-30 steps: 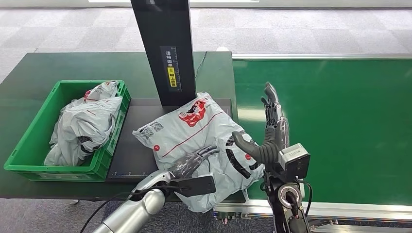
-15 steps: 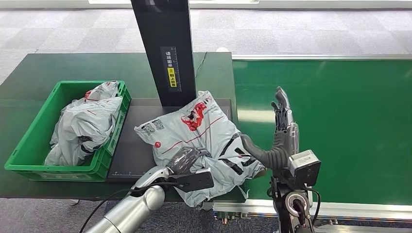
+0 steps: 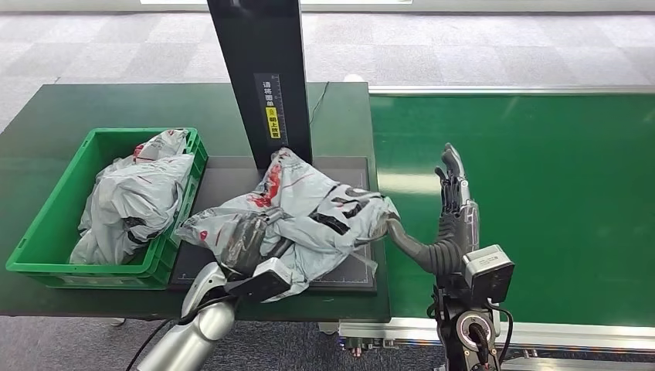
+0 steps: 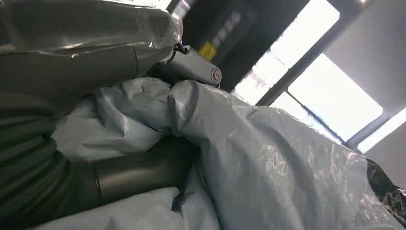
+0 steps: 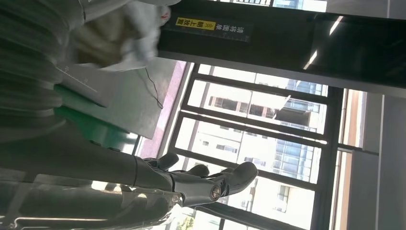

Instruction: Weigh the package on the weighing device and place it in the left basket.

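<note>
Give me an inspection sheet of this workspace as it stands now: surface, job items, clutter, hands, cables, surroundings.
Surface: dark green table with a black weighing device under a black post; green conveyor belt to its right.
Job's things: grey package crumpled on the weighing device, one end lifted; green basket to its left, already holding grey packages.
Clutter: nothing seen.
Hands: left hand grips the package's near left end; right hand open, upright over the belt edge, beside the package.
Cables: thin dark cable on the table behind the post; black cables at the left arm.
Surroundings: grey carpet tiles.
</note>
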Tool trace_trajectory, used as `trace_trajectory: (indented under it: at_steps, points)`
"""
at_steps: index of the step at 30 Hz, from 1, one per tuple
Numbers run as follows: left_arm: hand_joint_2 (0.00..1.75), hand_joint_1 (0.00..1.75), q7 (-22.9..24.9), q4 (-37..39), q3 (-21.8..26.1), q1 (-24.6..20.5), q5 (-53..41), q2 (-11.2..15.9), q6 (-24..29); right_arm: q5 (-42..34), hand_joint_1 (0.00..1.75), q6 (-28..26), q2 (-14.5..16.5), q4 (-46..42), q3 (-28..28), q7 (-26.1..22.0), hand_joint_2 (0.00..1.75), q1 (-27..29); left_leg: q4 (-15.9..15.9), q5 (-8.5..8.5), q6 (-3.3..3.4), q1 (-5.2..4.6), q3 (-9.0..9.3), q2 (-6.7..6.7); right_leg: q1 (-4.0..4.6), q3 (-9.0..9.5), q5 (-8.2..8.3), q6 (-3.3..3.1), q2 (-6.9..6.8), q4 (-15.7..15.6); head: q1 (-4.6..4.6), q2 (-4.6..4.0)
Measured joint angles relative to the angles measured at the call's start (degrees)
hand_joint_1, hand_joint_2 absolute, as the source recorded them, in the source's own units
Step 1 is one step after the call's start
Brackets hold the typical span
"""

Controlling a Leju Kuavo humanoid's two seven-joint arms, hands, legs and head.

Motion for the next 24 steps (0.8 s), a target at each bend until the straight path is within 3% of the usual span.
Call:
trace_trajectory:
  at_steps: [15, 18, 24]
  points:
    - [1.75, 1.75, -13.8, -25.2, 10.9, 9.6, -5.5, 1.2, 24.0, -1.1, 0.0, 0.3, -0.1, 0.8, 0.8, 0.1, 1.75, -1.3, 0.0, 0.0, 0.0, 0.0, -0.1, -0.01, 0.0, -0.06, 0.0, 0.0, -0.01, 0.0, 0.01, -0.01]
    - [1.75, 1.75, -17.1, -29.3, 13.9, 10.9, -8.2, 0.5, 25.2, -1.8, 0.0, 0.3, -0.2, 1.3, 1.4, 0.2, 1.75, -2.1, 0.0, 0.0, 0.0, 0.0, -0.1, -0.01, 0.0, -0.07, 0.0, 0.0, -0.01, 0.0, 0.02, -0.01]
    - [1.75, 1.75, -17.6, -32.6, 19.0, 11.9, -7.3, -1.5, 25.3, -2.4, 0.0, 0.1, -0.6, 1.9, 2.1, 0.4, 1.75, -2.6, 0.0, 0.0, 0.0, 0.0, -0.1, -0.02, 0.0, -0.06, 0.0, 0.0, -0.01, 0.0, 0.01, -0.01]
